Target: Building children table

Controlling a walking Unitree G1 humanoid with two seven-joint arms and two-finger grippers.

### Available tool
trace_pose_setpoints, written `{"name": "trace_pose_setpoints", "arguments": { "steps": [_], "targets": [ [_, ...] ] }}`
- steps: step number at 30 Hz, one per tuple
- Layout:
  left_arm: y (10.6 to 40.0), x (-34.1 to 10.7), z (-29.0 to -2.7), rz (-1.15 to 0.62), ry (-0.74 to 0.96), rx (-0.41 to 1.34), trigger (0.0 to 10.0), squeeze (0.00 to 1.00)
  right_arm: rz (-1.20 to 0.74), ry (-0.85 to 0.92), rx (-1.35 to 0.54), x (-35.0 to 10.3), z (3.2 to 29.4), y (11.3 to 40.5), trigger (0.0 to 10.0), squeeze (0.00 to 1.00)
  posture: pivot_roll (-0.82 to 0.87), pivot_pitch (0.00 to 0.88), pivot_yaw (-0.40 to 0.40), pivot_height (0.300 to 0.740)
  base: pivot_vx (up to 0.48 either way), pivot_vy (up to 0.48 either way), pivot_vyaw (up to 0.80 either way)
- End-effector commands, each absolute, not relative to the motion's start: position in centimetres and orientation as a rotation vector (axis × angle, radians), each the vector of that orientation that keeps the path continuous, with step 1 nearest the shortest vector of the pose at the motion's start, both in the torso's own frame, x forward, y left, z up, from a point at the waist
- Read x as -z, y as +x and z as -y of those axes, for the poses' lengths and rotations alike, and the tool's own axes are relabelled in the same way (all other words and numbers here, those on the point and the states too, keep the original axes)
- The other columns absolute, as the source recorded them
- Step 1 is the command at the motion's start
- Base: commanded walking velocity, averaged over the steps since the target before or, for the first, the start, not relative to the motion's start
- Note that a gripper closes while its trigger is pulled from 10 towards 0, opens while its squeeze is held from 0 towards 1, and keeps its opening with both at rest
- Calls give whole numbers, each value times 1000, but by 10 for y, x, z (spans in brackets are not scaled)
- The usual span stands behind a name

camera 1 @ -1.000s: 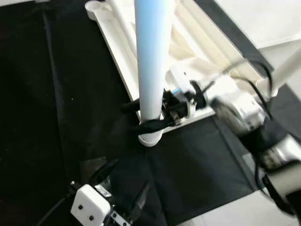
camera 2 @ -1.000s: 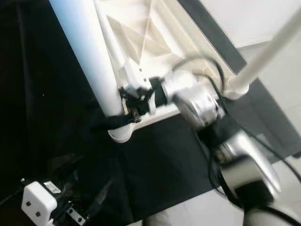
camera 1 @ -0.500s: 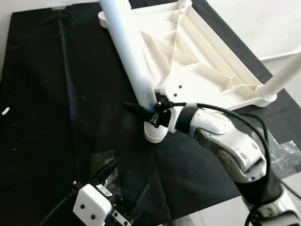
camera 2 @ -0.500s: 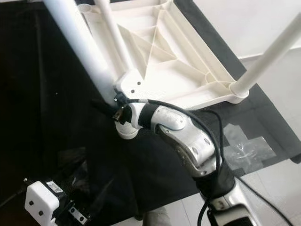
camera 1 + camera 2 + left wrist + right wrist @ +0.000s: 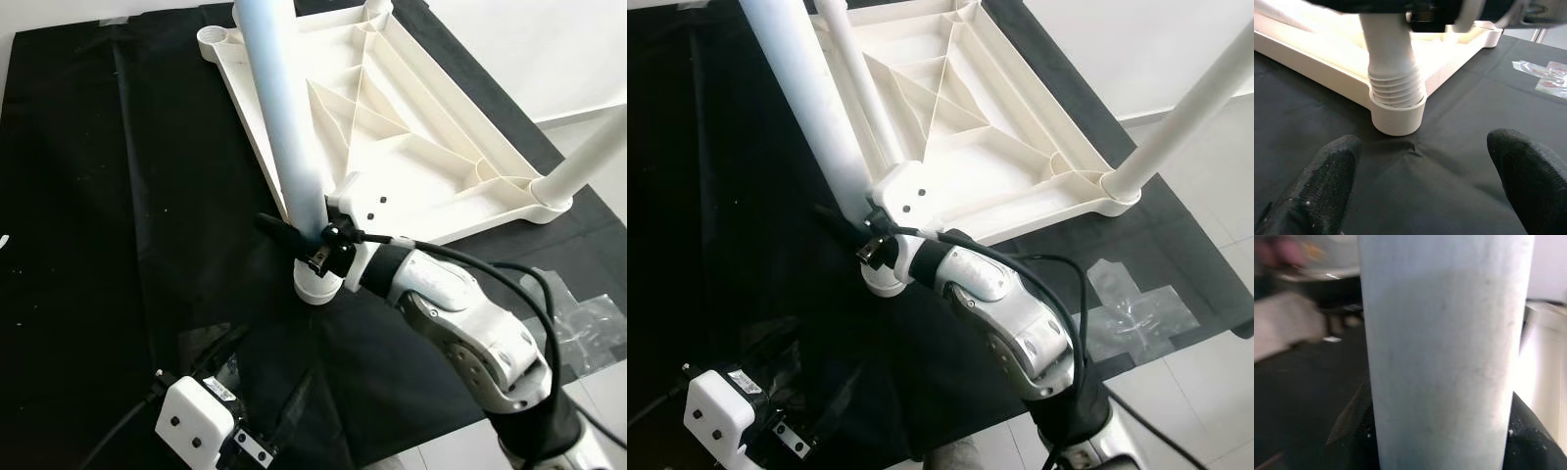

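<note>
A white plastic tabletop (image 5: 411,127) lies upside down on a black cloth (image 5: 108,215). A white table leg (image 5: 284,127) stands in its near corner socket (image 5: 318,286), threads showing above the socket (image 5: 1397,113). My right gripper (image 5: 299,235) is shut on this leg just above the socket, and the leg (image 5: 1444,352) stands between its fingers. Another leg (image 5: 1190,108) stands in the right corner socket, and a third leg (image 5: 857,83) rises further back. My left gripper (image 5: 1425,191) hovers open low over the cloth, just short of the socket, nothing between its fingers (image 5: 1327,176).
The black cloth covers the work table around the tabletop; pale tiles (image 5: 1215,382) show at the lower right. Clear tape is stuck on the cloth's right edge. The left wrist's white camera box (image 5: 196,423) sits at the bottom.
The head camera has shifted, so the whole scene sits differently. The leg stands more upright than half a second ago. My right gripper still holds it at the base.
</note>
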State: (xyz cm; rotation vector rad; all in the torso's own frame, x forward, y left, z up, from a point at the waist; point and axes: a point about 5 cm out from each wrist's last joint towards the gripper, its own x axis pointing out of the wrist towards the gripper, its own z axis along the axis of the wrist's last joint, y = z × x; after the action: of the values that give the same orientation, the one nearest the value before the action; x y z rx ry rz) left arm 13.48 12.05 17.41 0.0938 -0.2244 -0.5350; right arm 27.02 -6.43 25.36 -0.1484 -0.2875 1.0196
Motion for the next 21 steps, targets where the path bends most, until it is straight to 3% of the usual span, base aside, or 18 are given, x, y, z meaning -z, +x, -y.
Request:
{"name": "trace_pose_setpoints", "arguments": {
  "steps": [1, 10, 14, 21],
  "targets": [
    [134, -168, -121, 198, 77, 540, 10000, 0, 218, -153, -1143, -237, 66, 271, 10000, 0, -99, 362, -60, 740, 0, 0, 0],
    [134, -169, -120, 198, 76, 542, 10000, 0, 263, -241, -1325, -260, 86, 298, 10000, 0, -89, 370, -60, 740, 0, 0, 0],
    [132, -170, -121, 197, 77, 540, 10000, 0, 295, -114, -1425, -286, 89, 323, 10000, 0, -69, 390, -64, 740, 0, 0, 0],
    [130, -172, -120, 196, 74, 539, 10000, 0, 300, -62, -1457, -293, 88, 339, 10000, 0, -57, 411, -63, 740, 0, 0, 0]
  ]
}}
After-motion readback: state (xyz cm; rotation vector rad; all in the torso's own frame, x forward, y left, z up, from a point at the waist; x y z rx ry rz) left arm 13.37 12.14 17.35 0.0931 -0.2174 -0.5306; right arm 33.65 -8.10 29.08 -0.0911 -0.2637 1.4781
